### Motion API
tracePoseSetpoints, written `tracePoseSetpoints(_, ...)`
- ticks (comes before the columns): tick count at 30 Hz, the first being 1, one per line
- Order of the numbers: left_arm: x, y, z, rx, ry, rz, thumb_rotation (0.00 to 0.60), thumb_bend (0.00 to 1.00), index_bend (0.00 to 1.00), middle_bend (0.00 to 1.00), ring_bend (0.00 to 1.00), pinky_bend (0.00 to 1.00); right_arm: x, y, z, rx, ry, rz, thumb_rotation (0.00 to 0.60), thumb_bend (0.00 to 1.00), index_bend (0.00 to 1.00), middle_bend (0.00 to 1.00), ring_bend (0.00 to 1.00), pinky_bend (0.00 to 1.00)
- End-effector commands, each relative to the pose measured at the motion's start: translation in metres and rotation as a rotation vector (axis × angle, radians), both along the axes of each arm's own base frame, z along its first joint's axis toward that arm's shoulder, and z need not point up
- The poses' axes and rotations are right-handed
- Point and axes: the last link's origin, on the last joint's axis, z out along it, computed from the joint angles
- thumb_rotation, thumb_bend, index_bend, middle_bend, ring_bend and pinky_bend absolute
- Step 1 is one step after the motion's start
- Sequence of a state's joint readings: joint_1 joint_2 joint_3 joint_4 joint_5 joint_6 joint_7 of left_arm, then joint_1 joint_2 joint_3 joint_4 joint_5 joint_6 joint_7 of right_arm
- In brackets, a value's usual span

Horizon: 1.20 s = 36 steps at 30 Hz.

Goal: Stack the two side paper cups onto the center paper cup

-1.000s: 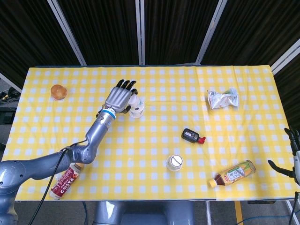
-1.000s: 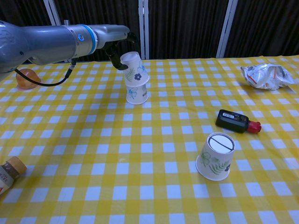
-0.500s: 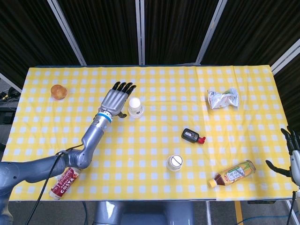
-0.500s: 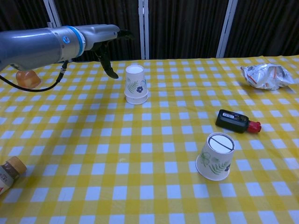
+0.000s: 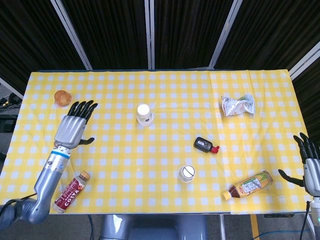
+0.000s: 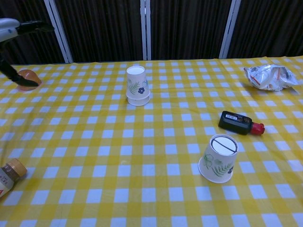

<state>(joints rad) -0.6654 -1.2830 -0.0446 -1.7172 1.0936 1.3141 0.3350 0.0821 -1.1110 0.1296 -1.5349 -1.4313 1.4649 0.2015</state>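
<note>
Paper cups: three judged present. Two sit nested, upside down, as a stack (image 6: 138, 85) at the table's (image 5: 165, 200) far-centre; its doubled rim shows in the chest view. One lone cup (image 6: 219, 159) stands inverted near the front, right of centre, just in front of the black bottle (image 6: 239, 122).

Handling, by judgement: light, thin-walled, easily crushed or tipped. The lone cup is best taken around its mid-wall with a gentle grip, then lifted straight up.

Left hand (image 5: 75, 125): fingers spread, nothing held, over the table's left side, well apart from the stack.
Right hand (image 5: 309, 161): fingers apart, nothing held, beyond the table's right edge.

Other items, one each: cocoa bottle (image 5: 70, 192), tea bottle (image 5: 248, 185), foil packet (image 5: 238, 105), orange bun (image 5: 62, 97).
</note>
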Motion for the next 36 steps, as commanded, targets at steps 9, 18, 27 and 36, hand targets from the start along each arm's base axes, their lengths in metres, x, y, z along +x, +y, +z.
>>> tracePoseSetpoints(9,-0.066,-0.064,0.036,0.097,-0.071,0.091,0.600,0.15,0.00,0.00,0.00,0.00,0.044,-0.007,-0.024,0.121,-0.020,0.111,0.600,0.06,0.17,0.00,0.00,0.00)
tracePoseSetpoints(18,-0.068,-0.064,0.050,0.114,-0.121,0.078,0.600,0.15,0.00,0.00,0.00,0.00,0.124,-0.022,-0.073,0.366,-0.025,0.276,0.600,0.08,0.20,0.00,0.00,0.00)
tracePoseSetpoints(27,-0.075,-0.061,0.055,0.117,-0.133,0.110,0.600,0.14,0.00,0.00,0.00,0.00,0.173,-0.032,-0.116,0.534,-0.015,0.313,0.600,0.10,0.22,0.00,0.00,0.00)
tracePoseSetpoints(36,-0.080,-0.058,0.056,0.116,-0.130,0.138,0.600,0.14,0.00,0.00,0.00,0.00,0.184,-0.031,-0.145,0.591,-0.039,0.276,0.600,0.14,0.27,0.00,0.00,0.00)
